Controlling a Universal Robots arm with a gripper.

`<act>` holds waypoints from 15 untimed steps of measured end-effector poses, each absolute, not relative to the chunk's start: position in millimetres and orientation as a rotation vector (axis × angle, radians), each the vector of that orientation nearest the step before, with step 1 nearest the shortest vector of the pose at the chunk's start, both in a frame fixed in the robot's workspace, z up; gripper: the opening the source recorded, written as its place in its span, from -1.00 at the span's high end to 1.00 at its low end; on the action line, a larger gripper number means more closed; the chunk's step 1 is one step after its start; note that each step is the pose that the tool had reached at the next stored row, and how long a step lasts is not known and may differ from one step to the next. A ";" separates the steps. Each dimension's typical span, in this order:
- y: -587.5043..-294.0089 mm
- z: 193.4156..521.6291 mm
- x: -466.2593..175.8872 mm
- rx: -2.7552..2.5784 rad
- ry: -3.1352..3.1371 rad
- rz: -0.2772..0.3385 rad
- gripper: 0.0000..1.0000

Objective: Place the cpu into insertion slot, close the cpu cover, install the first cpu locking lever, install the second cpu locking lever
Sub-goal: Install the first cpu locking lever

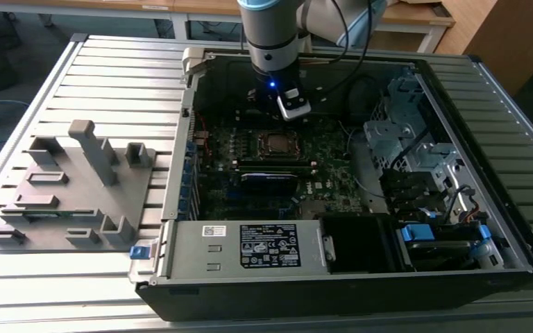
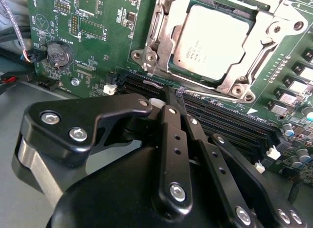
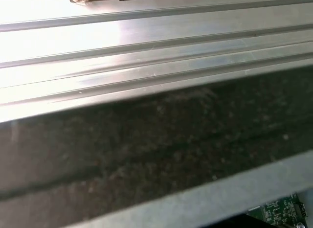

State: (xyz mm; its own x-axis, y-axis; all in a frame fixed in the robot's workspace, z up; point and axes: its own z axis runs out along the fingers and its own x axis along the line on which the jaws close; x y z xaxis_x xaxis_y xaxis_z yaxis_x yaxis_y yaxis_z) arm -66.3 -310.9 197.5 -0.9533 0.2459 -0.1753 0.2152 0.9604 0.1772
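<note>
The cpu [image 2: 210,39], a small flat square chip with a dull silver-grey metal top, sits level in the insertion slot [image 2: 230,2], a dark square socket on the green motherboard [image 2: 98,37]. The cpu cover [image 2: 157,34], a thin silvery metal frame, lies down around it.

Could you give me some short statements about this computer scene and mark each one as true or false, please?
1. The cpu lies in the insertion slot. True.
2. The cpu cover stands raised. False: it lies flat around the chip.
3. The gripper holds the cpu. False: it is shut beside the socket, by the long black memory slots.
4. A round coin battery sits on the motherboard. True.
</note>
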 end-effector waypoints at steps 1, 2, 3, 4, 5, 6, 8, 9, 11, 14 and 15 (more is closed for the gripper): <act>-310.8 197.5 -65.8 0.346 2.915 0.230 0.80; -310.8 197.5 -65.3 0.346 2.915 0.229 0.80; -310.9 197.5 -64.9 0.346 2.915 0.228 0.80; -310.9 197.5 -64.4 0.346 2.915 0.227 0.80; -310.9 197.4 -64.1 0.345 2.915 0.225 0.80; -310.9 197.4 -63.9 0.345 2.915 0.224 0.80; -310.9 197.4 -63.8 0.345 2.915 0.220 0.80; -310.9 197.3 -63.7 0.345 2.915 0.219 0.80; -311.1 197.3 -63.7 0.344 2.915 0.215 0.80; -311.4 197.3 -63.6 0.344 2.915 0.207 0.80; -311.5 197.2 -63.6 0.343 2.915 0.205 0.80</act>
State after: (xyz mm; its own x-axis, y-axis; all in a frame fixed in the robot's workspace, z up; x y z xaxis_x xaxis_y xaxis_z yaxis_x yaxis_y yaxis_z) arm -63.6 -311.5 197.2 -0.9533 0.2426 -0.1798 0.2152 0.9635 0.1594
